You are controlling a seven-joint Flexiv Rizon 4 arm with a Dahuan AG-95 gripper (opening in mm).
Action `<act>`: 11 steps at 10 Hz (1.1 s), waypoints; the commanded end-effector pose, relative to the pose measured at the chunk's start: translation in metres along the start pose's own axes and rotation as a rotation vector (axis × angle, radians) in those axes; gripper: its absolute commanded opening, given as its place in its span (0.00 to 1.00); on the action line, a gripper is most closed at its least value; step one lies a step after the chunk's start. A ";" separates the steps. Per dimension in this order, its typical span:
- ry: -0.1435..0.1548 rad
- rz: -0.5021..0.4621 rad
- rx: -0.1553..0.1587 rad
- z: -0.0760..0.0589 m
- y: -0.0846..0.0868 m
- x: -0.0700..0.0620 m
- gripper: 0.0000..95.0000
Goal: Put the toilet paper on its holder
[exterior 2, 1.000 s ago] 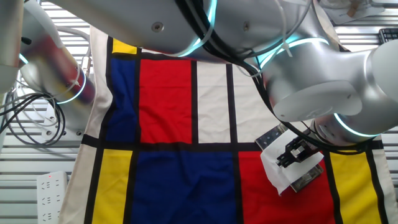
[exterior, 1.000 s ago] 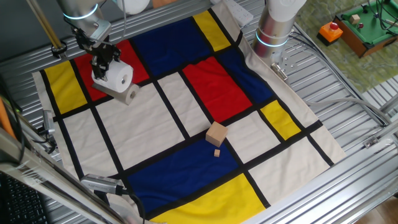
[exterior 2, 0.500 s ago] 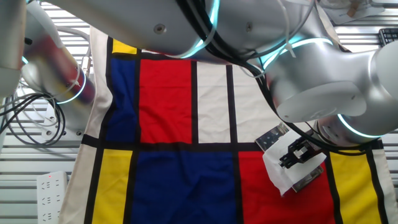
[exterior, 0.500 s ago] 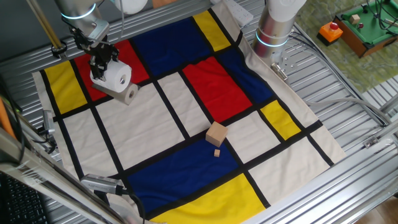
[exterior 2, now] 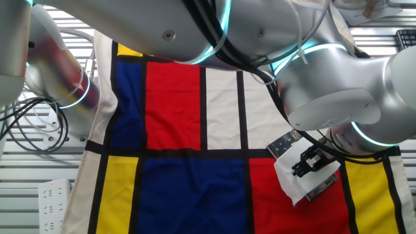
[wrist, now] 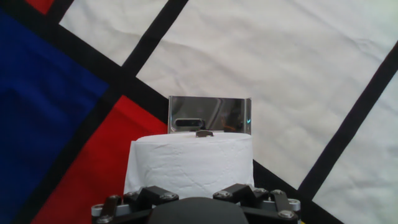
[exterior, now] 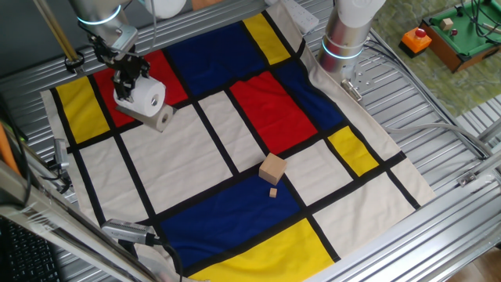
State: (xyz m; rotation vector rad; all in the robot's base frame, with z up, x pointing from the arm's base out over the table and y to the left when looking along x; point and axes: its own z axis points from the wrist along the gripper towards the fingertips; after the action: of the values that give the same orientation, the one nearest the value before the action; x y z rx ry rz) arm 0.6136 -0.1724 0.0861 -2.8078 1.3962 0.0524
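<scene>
While you watch from the fixed camera, the gripper hangs at about ten o'clock on the worktop, right over the toilet paper, which sits at the holder on the red panel of the patterned cloth. You can judge the task nearly done: the roll looks seated on the bracket, and what seems left is letting go and lifting clear. Whether the bar truly runs through the core you cannot confirm from these views.

From the hand camera you see the toilet paper at six o'clock, just in front of the holder's shiny plate, with the gripper hard against its near side. The fingers are cut off by the bottom edge there, so you cannot tell whether they are clamped on the roll or already eased apart.

From the other fixed camera, the arm's silver bulk blocks the upper part of the scene; only part of the toilet paper and an edge of the holder show at four o'clock. A wooden block lies well apart, near the cloth's centre.
</scene>
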 end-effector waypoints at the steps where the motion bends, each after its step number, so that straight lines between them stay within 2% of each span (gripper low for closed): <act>1: 0.001 -0.001 0.000 0.000 0.000 0.000 0.00; 11: 0.009 -0.023 0.007 -0.002 0.001 0.002 0.00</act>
State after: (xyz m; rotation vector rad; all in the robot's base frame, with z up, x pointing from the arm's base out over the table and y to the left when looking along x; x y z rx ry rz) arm 0.6151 -0.1746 0.0878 -2.8209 1.3627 0.0387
